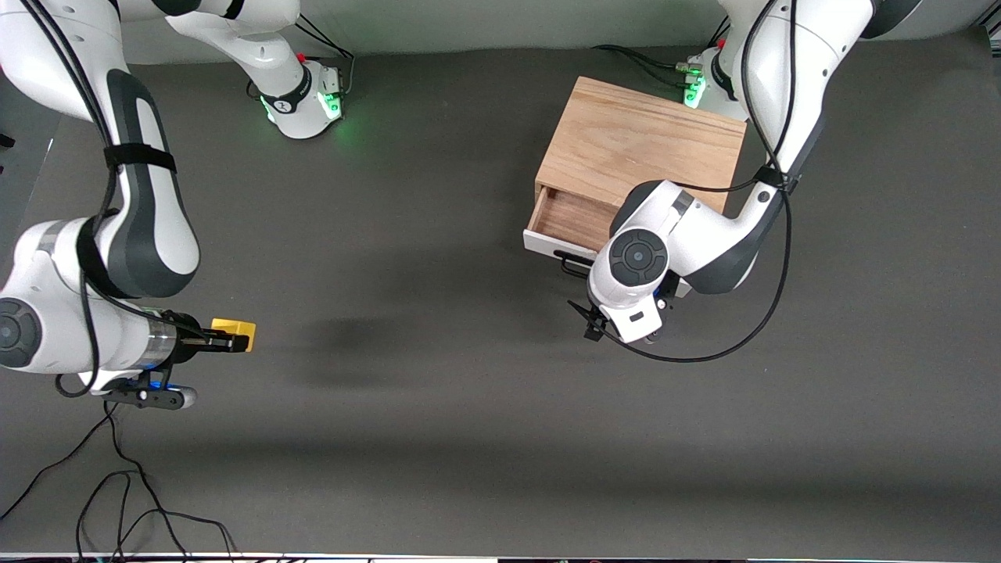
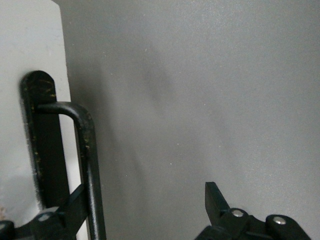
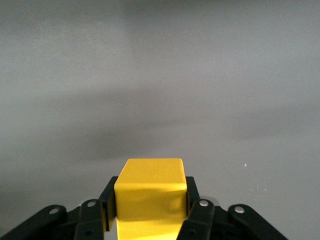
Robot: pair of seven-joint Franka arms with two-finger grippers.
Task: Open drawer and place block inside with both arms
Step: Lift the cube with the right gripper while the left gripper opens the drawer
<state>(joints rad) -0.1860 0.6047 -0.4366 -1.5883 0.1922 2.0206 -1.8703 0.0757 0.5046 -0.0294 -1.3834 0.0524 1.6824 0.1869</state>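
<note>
We have the small yellow cube block [image 1: 235, 331] pinched between the black fingers of the right gripper [image 1: 227, 341], held above the dark grey table [image 1: 438, 438] at the right arm's end; the right wrist view shows both pads pressed flat on opposite faces of the block [image 3: 150, 192], a square hold with bare mat ahead. With the table as a clock face in the front view, that block sits near nine o'clock, while the boxy light oak cabinet [image 1: 641, 148] stands toward two o'clock near the left arm's base. Its white-fronted drawer with light wood interior [image 1: 567, 219] is pulled part way out, and the left gripper [image 2: 145, 210] is at the black bar handle [image 2: 90, 165], its fingers spread, one finger beside the bar and the other well apart from it over the mat. We judge the step in hand to be widening the drawer: we should close on the bar and draw it straight out along the drawer's own line, so the slide does not bind. The visible opening looks narrow for a block plus fingers, and the left arm's elbow hangs over part of it, so that arm would need to clear away before the right arm comes in. Between the block and the drawer the mat lies bare, giving a wide lane; cables lie near the table's lower edge, at about seven o'clock.
</note>
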